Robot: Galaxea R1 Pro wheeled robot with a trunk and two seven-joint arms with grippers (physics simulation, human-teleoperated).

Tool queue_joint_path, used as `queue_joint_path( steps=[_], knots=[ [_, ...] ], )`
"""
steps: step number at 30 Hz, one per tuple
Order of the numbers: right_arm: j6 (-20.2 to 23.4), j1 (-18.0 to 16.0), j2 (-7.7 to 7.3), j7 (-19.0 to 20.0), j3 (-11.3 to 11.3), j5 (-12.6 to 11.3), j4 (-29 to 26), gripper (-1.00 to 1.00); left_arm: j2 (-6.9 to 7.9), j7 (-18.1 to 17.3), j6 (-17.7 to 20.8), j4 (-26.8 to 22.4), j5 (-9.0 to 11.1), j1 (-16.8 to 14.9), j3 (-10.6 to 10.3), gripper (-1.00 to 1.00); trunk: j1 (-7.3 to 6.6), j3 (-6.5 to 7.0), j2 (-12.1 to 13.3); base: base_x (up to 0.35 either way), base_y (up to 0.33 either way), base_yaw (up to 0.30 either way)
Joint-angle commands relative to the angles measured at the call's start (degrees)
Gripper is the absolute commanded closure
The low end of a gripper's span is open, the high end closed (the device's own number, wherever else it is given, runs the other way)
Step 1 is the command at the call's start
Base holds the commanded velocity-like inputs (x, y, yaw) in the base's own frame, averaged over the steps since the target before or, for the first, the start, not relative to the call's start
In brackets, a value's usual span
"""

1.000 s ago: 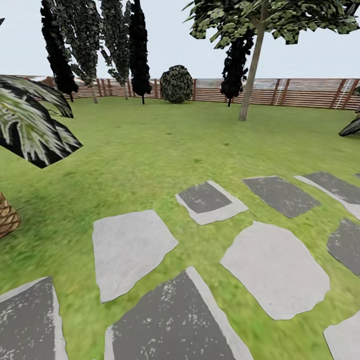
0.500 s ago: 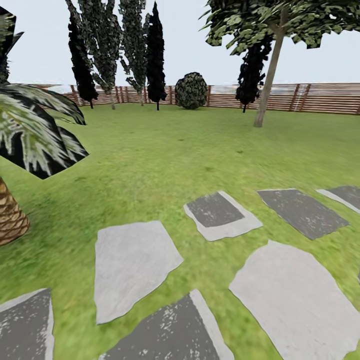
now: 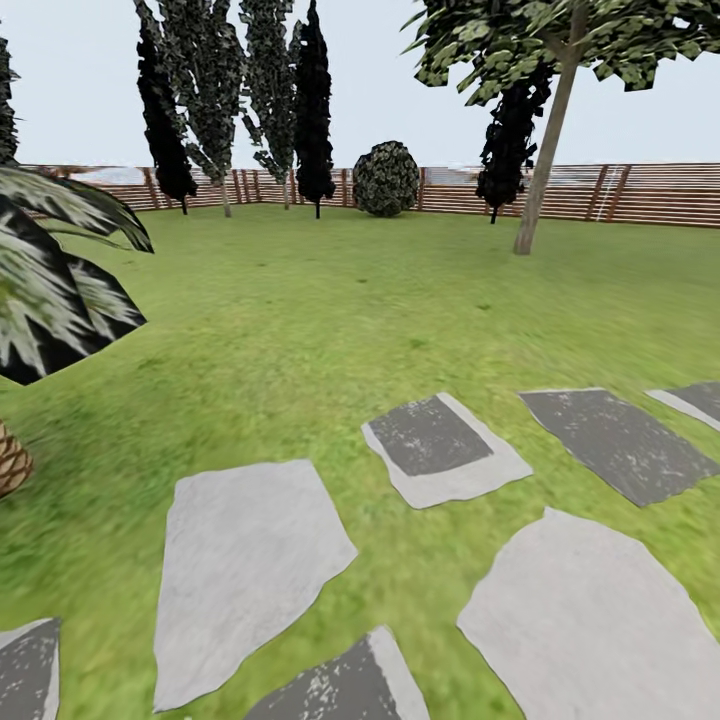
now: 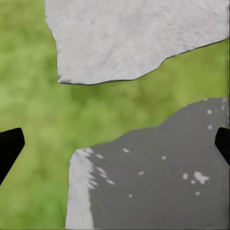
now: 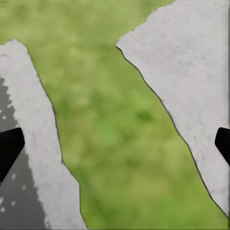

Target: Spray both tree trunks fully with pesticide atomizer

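The pesticide atomizer is out of view. In the head view a tree with a pale, leaning grey-brown trunk [image 3: 546, 150] and a blocky green crown stands far off at the right on the garden lawn [image 3: 300, 300], before the slatted fence. My left gripper [image 4: 115, 146] hangs open over a dark paving stone and grass, its black fingertips [image 4: 9, 146] at the picture's sides. Over a grass strip between two pale stones, my right gripper [image 5: 115, 146] is open too, with nothing between its fingers.
Grey and dark stepping stones [image 3: 250, 560] lie in the grass close in front. A palm with dark fronds [image 3: 50, 300] and a scaly trunk [image 3: 10, 462] stands near at the left. Near-black cone trees [image 3: 313, 110], a round bush [image 3: 386, 178] and the brown fence [image 3: 650, 195] line the far side.
The whole picture has shifted, so the camera has moved: the far trees and bush sit further right, the stepping stones lower, and the palm has slid toward the left edge.
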Motion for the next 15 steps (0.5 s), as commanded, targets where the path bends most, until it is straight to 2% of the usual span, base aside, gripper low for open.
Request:
queue_joint_path(
  steps=[1, 15],
  knots=[
    [-0.2, 0.0, -0.01, 0.0, 0.0, 0.1, 0.0, -1.00, -0.01, 0.0, -0.2, 0.0, 0.0, 0.0, 0.1, -1.00, 0.02, -0.05, 0.0, 0.338, -0.128, 0.000],
    [-0.2, 0.0, -0.01, -0.1, 0.0, 0.1, 1.8, -1.00, -0.01, 0.0, -0.2, 0.0, 0.0, 0.0, 0.1, -1.00, 0.02, -0.05, 0.0, 0.338, -0.128, 0.000]
  ],
)
